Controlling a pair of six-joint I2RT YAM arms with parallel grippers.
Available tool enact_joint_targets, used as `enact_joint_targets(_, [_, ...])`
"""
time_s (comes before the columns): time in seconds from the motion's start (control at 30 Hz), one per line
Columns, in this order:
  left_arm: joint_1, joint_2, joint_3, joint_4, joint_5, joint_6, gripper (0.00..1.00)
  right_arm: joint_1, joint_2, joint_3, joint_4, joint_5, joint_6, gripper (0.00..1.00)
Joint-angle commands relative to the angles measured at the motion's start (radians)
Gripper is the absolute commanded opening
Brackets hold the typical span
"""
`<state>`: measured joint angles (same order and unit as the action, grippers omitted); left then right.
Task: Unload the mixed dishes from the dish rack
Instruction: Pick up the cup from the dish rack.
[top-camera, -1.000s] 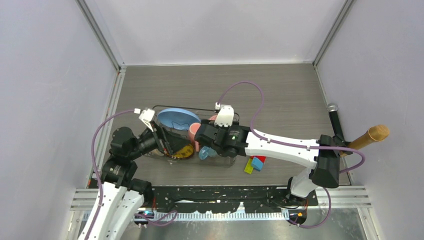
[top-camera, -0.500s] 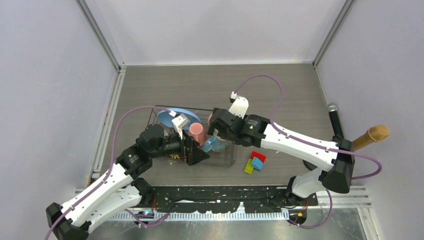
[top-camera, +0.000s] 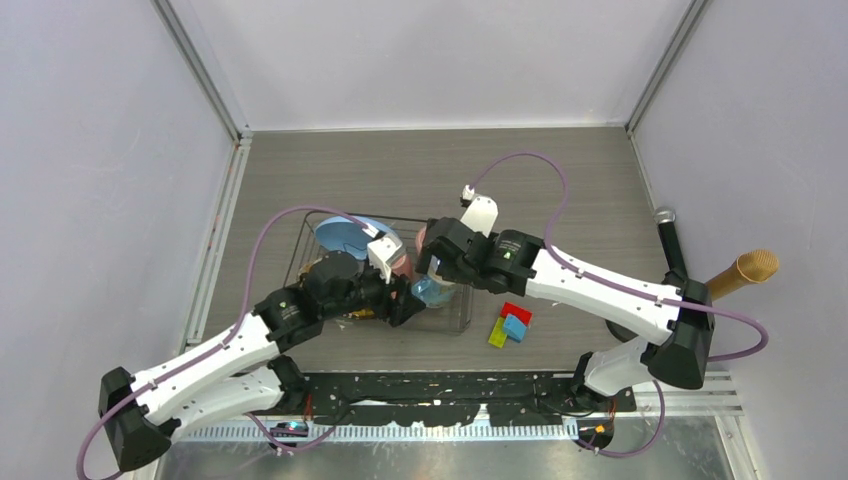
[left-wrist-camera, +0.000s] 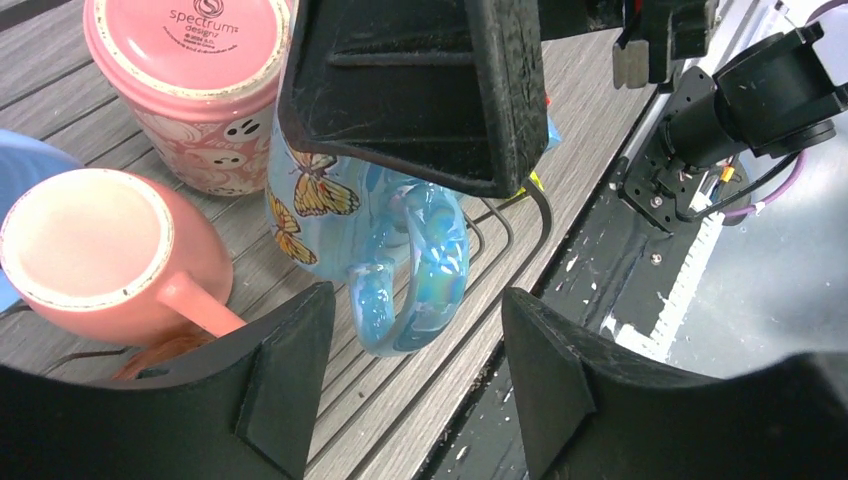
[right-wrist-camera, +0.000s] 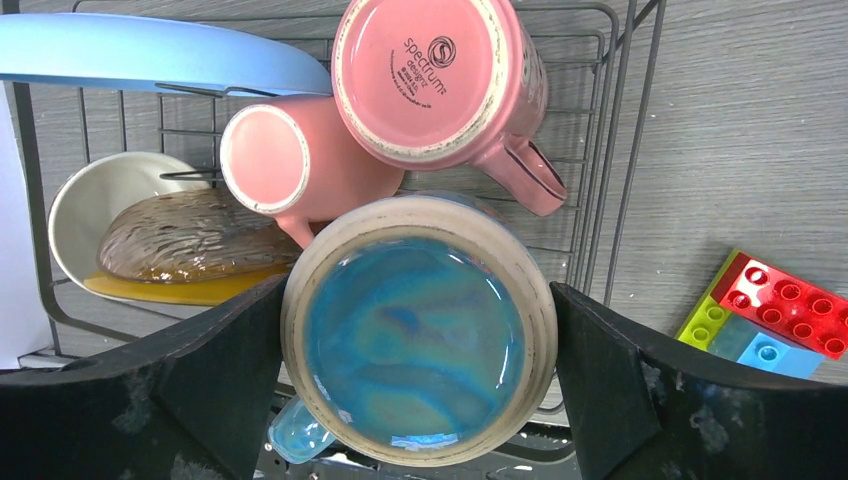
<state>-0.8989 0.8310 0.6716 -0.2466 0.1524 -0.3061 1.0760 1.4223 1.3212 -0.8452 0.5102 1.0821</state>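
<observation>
The blue mug (right-wrist-camera: 415, 325) hangs upside down with my right gripper (right-wrist-camera: 418, 340) shut on its sides, just above the near end of the dish rack (right-wrist-camera: 625, 150). From the left wrist view, its butterfly-patterned handle (left-wrist-camera: 410, 270) dangles over the rack bars, and my left gripper (left-wrist-camera: 415, 370) is open around it, one finger on each side, not touching. Still in the rack are the speckled pink mug (right-wrist-camera: 430, 75), the salmon mug (right-wrist-camera: 300, 165), the light blue plate (right-wrist-camera: 150, 55), the cream bowl (right-wrist-camera: 85, 200) and the yellow dark-patterned plate (right-wrist-camera: 190, 235).
Red, blue and green blocks (top-camera: 512, 325) lie on the table just right of the rack (top-camera: 465, 320). A microphone (top-camera: 668, 240) and a brown cylinder (top-camera: 745, 272) stand at the right wall. Both arms crowd over the rack's near right part.
My left arm has swung from the rack's left side across to the blue mug. The right gripper has shifted slightly back and right, keeping the mug.
</observation>
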Motion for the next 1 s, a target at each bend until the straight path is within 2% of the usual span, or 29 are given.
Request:
enact_joint_targets(0.0, [-0.035,0.01,0.032,0.064,-0.047,0.049,0.62,-0.002,-0.086,0.016,0.107,-0.008,0.012,0.0])
enact_joint_targets(0.13, [-0.071,0.052,0.053,0.064,-0.101,0.063,0.61,-0.003,-0.101,0.009,0.129,-0.029,0.009,0.0])
enact_joint_targets(0.27, [-0.108,0.092,0.087,0.051,-0.144,0.088,0.48,-0.002,-0.121,0.0,0.146,-0.045,0.007,0.0])
enact_joint_targets(0.43, [-0.133,0.092,0.102,0.055,-0.145,0.092,0.18,-0.002,-0.133,-0.017,0.152,-0.046,0.004,0.0])
enact_joint_targets(0.47, [-0.135,0.085,0.102,0.057,-0.169,0.091,0.06,-0.002,-0.139,-0.018,0.154,-0.046,0.001,0.0])
enact_joint_targets(0.5, [-0.139,0.079,0.101,0.058,-0.188,0.091,0.0,-0.002,-0.141,-0.02,0.156,-0.045,-0.001,0.0])
enact_joint_targets(0.53, [-0.141,0.068,0.098,0.061,-0.204,0.084,0.0,-0.002,-0.146,-0.021,0.158,-0.044,-0.006,0.01])
enact_joint_targets(0.63, [-0.142,0.032,0.081,0.091,-0.238,0.055,0.0,-0.002,-0.163,-0.04,0.206,-0.054,-0.048,0.17])
enact_joint_targets(0.67, [-0.141,0.02,0.074,0.105,-0.248,0.044,0.0,-0.002,-0.175,-0.057,0.222,-0.056,-0.073,0.31])
enact_joint_targets(0.7, [-0.142,0.006,0.067,0.12,-0.24,0.038,0.0,-0.002,-0.191,-0.066,0.248,-0.059,-0.093,0.39])
enact_joint_targets(0.73, [-0.143,-0.005,0.062,0.131,-0.234,0.033,0.0,-0.002,-0.199,-0.082,0.258,-0.06,-0.099,0.53])
enact_joint_targets(0.77, [-0.142,-0.019,0.059,0.139,-0.237,0.027,0.0,-0.003,-0.218,-0.09,0.278,-0.061,-0.113,0.59])
enact_joint_targets(0.8, [-0.144,-0.03,0.059,0.141,-0.249,0.017,0.0,-0.002,-0.229,-0.107,0.289,-0.065,-0.12,0.72])
enact_joint_targets(0.87, [-0.144,-0.057,0.06,0.139,-0.282,-0.003,0.0,-0.002,-0.266,-0.134,0.325,-0.067,-0.131,0.83])
enact_joint_targets(0.97, [-0.144,-0.086,0.06,0.14,-0.297,-0.034,0.0,-0.002,-0.338,-0.171,0.401,-0.074,-0.157,0.93])
